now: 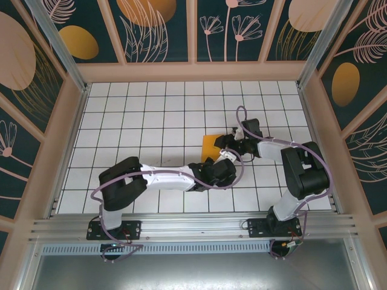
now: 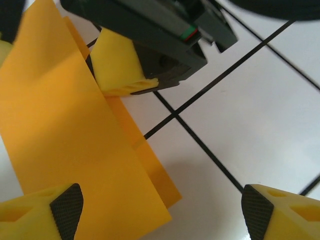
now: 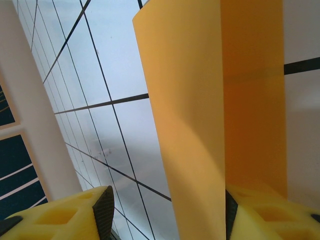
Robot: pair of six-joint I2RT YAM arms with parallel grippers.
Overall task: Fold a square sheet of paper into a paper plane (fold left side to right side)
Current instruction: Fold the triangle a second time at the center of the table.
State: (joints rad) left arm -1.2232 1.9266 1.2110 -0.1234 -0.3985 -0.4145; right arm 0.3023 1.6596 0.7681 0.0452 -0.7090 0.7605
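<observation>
The enclosure walls are teal panels printed with pale flowers and orange ovals, framed in light wood. Their upper parts run out of the top view. Inside them lies the white counter, ruled by thin black lines into square tiles, with a metal rail along its near edge.

The left arm stretches low across the counter toward the middle. The right arm bends up and back in to meet it. The left tool and right tool crowd over the orange sheet of paper. From above only a small patch of it shows, just right of the counter's centre, and its full outline cannot be made out.

In the left wrist view the paper lies folded over on itself, with a lower layer showing along its right edge. Its top and left are cut off. The left tool stands wide open and grips nothing. One pad sits at the paper's near edge and the other is over bare tile. Beyond, a yellow finger of the right tool rests on the paper under a dark, blurred body.

In the right wrist view the right tool has its jaws partly apart and not clamped. A paper flap rises between them, close against one finger. Whether they touch is unclear.
</observation>
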